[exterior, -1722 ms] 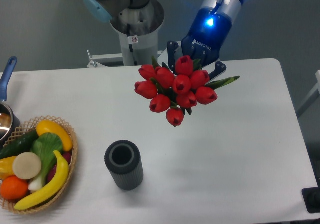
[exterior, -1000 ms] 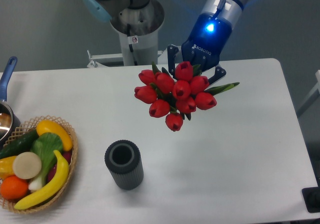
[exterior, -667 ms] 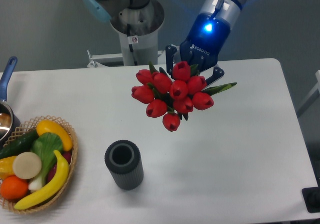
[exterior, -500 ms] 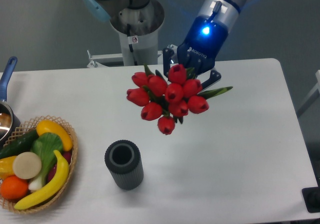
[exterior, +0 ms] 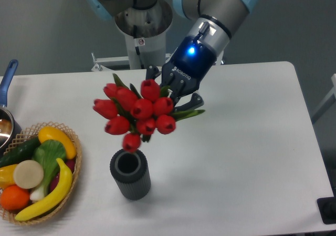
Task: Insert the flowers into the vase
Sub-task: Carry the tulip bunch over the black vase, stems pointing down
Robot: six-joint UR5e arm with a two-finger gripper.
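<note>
The flowers (exterior: 135, 111), a bunch of red tulip buds with green leaves, hang in the air over the table, tilted toward the camera. My gripper (exterior: 170, 87) is shut on their stems behind the buds; the stems themselves are hidden. The lowest bud sits just above the rim of the vase (exterior: 129, 173). The vase is a small dark grey ribbed cylinder standing upright near the table's front, its mouth open and empty.
A wicker basket (exterior: 73, 182) with a banana, orange, cucumber and other produce stands at the front left. A pot with a blue handle (exterior: 7, 78) shows at the left edge. The robot's base (exterior: 143, 28) stands behind the table.
My gripper has carried the flowers left and toward the front of the table, from the back middle to a spot just above and behind the vase. The vase has not moved.
</note>
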